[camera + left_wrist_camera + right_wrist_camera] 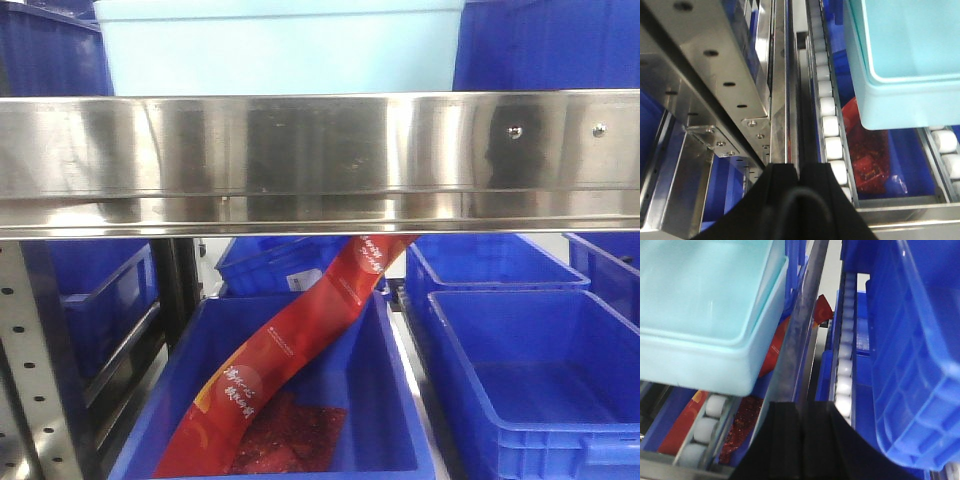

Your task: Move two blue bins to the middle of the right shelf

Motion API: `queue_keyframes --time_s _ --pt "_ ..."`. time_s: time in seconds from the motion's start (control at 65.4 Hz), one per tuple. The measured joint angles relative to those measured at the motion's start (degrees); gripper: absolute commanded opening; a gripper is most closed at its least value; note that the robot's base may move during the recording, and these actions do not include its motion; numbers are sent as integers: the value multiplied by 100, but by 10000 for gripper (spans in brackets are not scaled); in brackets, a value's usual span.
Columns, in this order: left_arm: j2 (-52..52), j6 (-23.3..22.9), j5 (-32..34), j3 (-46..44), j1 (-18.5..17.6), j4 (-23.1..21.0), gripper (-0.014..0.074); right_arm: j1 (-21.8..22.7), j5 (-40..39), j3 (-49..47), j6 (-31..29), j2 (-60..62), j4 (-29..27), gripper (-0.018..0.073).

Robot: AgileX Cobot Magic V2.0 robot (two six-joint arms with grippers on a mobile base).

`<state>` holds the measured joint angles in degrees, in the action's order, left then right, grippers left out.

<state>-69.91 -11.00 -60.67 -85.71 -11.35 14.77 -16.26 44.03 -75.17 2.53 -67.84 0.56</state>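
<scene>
Wrist views: both pincers point(799, 172) point(803, 412) pressed together, pinching nothing; front view: blue bins point(540, 385) untouched lower right of frame; no move started, judging by this.

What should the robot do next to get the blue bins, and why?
Probably open the right gripper and ease it toward the blue bin on its right. Both grippers look shut and empty, the left gripper is pointing at the shelf post, and no blue bin is held yet. The pale bin is not part of the job.
</scene>
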Motion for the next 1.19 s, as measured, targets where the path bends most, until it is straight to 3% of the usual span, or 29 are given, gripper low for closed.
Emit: queue_keyframes --time_s 0.321,0.642,0.856,1.192 --pt "2358 -260 2625 3238 0 -24 -111 0 -2004 2746 0 1887 264 -162" --pt "4300 -283 4232 5577 5 -81 -111 0 -3236 5128 0 4056 499 -162" --pt "4679 -283 4349 5979 5 -81 -111 0 -3390 5622 0 4999 531 -162" --pt "4687 -283 4392 5994 5 -81 -111 0 -3483 5632 0 5109 533 -162"
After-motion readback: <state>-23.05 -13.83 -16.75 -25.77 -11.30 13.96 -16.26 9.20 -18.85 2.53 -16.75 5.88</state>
